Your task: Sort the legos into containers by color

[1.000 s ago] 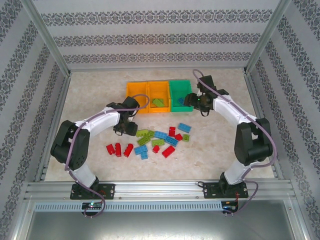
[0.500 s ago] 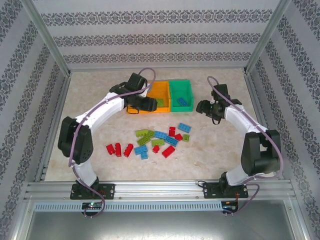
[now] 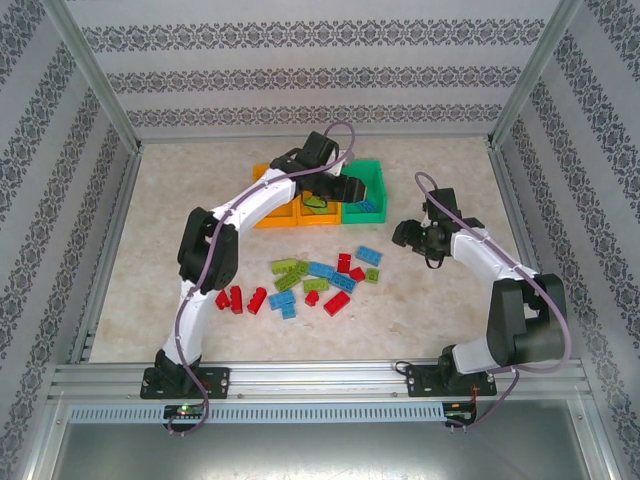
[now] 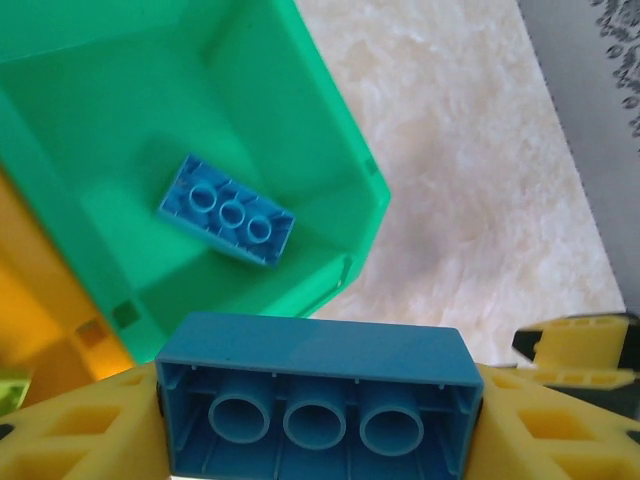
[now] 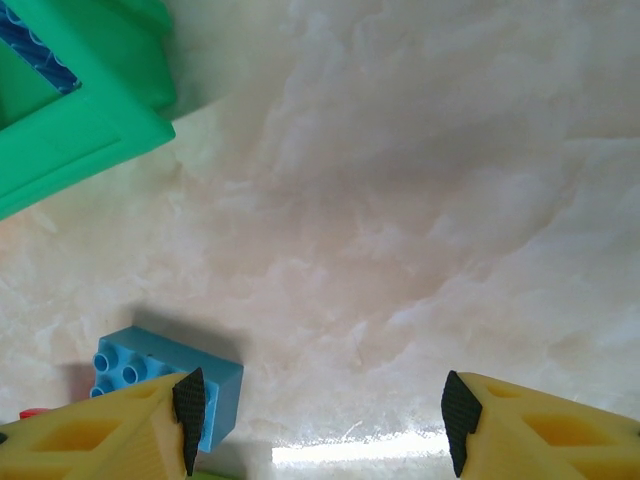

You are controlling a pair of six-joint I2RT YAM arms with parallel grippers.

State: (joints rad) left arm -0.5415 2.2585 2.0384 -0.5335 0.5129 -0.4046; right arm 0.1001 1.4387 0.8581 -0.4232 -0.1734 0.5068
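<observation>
My left gripper (image 3: 352, 187) reaches over the green bin (image 3: 377, 170), shut on a light blue brick (image 4: 315, 400) held underside up between its yellow fingers (image 4: 80, 425). Another blue brick (image 4: 227, 210) lies on the green bin's floor (image 4: 300, 120). Two orange bins (image 3: 275, 215) stand to its left; a lime brick (image 3: 318, 203) lies in the middle one. My right gripper (image 3: 408, 232) hovers open over bare table (image 5: 318, 410), just right of a blue brick (image 5: 165, 375). Red, lime and blue legos (image 3: 320, 280) lie scattered mid-table, with red ones (image 3: 235, 298) further left.
Patterned walls and metal posts (image 3: 100, 110) fence the marbled tabletop. The left arm's white links (image 3: 255, 205) span across the orange bins. The green bin's corner (image 5: 80, 130) sits at the upper left in the right wrist view.
The left arm swung right from the pile, past the orange bins, to over the green bin with the blue brick. The right arm drew back from the green bin toward the pile.
</observation>
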